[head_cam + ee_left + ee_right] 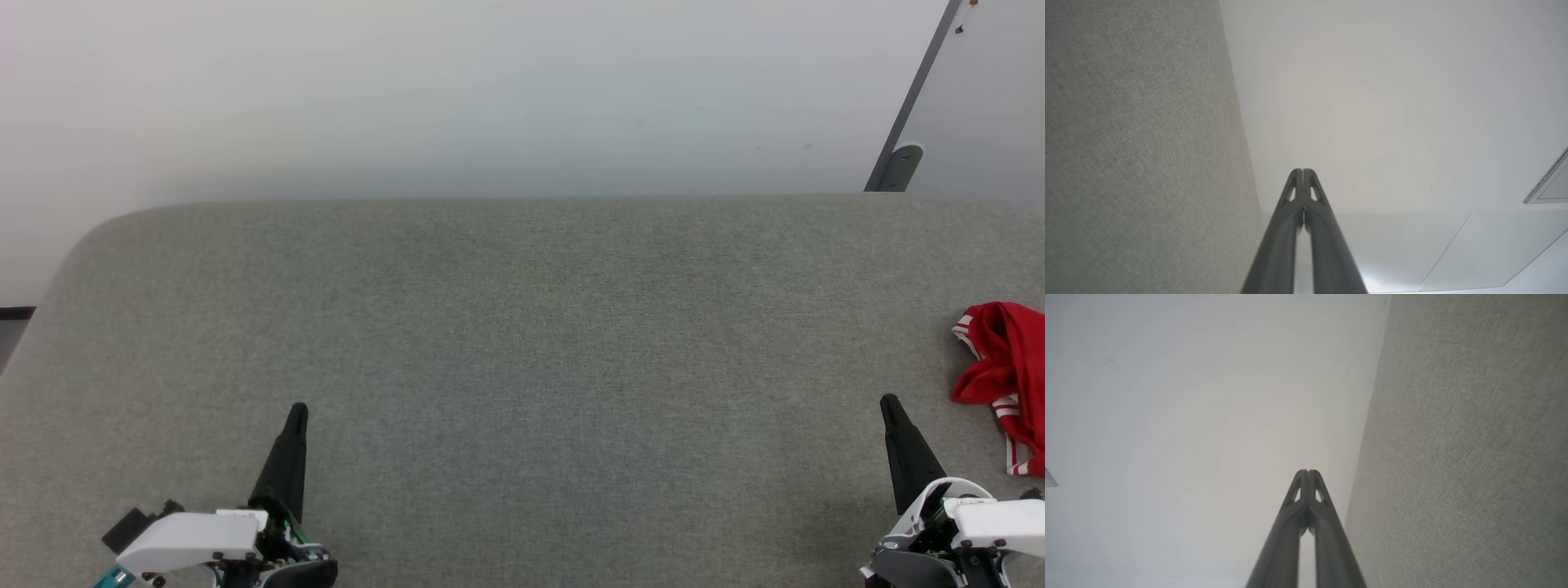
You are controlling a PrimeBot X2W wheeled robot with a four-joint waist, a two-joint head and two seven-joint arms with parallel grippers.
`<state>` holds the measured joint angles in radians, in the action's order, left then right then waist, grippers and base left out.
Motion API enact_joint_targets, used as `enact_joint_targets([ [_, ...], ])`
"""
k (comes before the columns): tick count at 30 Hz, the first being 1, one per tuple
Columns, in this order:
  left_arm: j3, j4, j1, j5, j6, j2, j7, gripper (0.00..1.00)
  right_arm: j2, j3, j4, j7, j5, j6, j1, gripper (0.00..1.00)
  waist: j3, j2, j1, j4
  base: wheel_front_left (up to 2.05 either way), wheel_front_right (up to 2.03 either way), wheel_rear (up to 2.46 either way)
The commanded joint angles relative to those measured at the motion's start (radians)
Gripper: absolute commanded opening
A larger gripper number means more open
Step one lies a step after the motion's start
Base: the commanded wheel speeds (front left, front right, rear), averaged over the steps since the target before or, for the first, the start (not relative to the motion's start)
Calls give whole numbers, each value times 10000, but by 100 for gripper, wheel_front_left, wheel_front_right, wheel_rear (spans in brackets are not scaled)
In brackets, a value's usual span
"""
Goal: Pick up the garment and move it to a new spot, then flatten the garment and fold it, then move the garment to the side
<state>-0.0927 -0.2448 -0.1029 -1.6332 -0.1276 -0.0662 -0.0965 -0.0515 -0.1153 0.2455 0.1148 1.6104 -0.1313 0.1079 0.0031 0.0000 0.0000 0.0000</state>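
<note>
Grey fabric surface [522, 343] is filling most of the head view, with a pale wall [457, 90] standing behind it. Red garment [1006, 367] with white striped trim is lying crumpled at the surface's far right edge, partly cut off by the frame. Right gripper [888, 399] is hovering low at the right, near the garment but not touching it, jaws pressed together and holding nothing. Left gripper [298, 407] is sitting at the lower left, well apart from the garment, jaws also closed and empty. Both wrist views are showing fingertips meeting, left gripper [1303, 170] and right gripper [1308, 471].
</note>
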Motion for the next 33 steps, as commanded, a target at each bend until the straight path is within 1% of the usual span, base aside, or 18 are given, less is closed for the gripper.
enact_joint_targets([
  [1,-22,-14,-94,63,-56,22,-49,0,38,3,2,34,34,10,33,0,0,0,0,0,0,0,0],
  [33,-96,-15,-103,122,-56,72,-87,0,36,9,1,28,40,10,33,0,0,0,0,0,0,0,0],
])
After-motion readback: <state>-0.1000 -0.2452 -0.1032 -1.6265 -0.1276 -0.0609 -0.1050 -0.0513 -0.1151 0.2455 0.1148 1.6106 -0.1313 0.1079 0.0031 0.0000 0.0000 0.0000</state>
